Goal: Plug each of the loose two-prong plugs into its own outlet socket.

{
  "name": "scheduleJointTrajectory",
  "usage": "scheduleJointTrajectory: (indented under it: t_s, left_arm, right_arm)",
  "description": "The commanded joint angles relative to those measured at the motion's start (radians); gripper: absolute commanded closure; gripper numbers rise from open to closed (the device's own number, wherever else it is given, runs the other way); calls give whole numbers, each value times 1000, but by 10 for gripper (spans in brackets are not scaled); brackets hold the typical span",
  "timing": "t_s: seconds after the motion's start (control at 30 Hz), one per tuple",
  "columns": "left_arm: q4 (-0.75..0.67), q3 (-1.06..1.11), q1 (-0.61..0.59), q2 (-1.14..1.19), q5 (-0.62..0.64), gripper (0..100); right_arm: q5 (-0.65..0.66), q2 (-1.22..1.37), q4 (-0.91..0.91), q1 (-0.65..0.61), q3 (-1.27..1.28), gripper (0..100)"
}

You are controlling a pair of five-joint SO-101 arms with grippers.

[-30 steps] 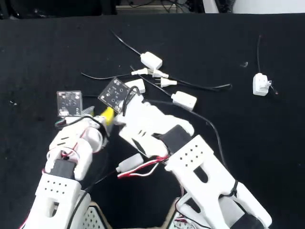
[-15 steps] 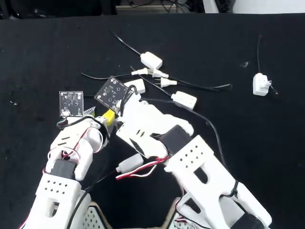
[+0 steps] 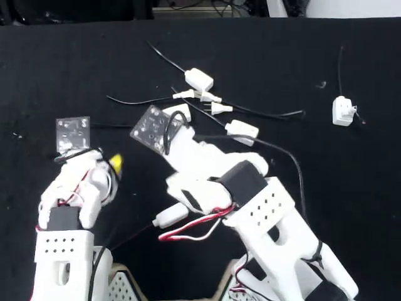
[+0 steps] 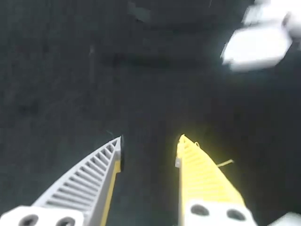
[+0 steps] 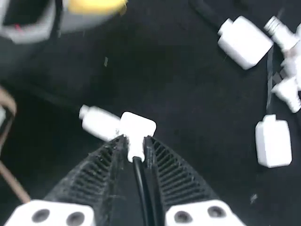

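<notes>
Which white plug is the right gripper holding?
The plug clamped in the right gripper, black cable running back between its fingers; the other plugs lie loose beyond.

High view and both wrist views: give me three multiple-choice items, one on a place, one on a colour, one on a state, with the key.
1. The lone plug lies on the table: A toward its right side; B at its left edge; C at its near edge.
2. One finger of the left gripper is: A red; B yellow; C blue.
3. The right gripper is: A open and empty; B shut on a screwdriver; C shut on a white plug.
Key: 1 A, it sits apart at the right in the high view; 2 B, the left wrist view shows a yellow finger; 3 C, the right wrist view shows it clamped on the plug.
</notes>
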Motion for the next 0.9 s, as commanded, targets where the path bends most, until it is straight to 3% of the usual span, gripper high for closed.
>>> scheduleJointTrajectory:
  t_s: [0.0,0.2,0.47,0.6,0.87]
  left_arm:
    - [210,-74,-104,-9,-146,802]
    - [249,-41,-196,-14,-149,801]
    - [176,51,-185,-12,-146,802]
    - [176,50,-185,-11,-117,802]
    - [176,51,-186,-12,-109,801]
  right_arm:
    - [66,-39,51,6,51,988]
    - [124,-41,71,6,225,988]
    - [221,-39,135,-69,262,988]
    - [181,-21,5,-129,288,988]
    - [86,110,-192,-129,266,988]
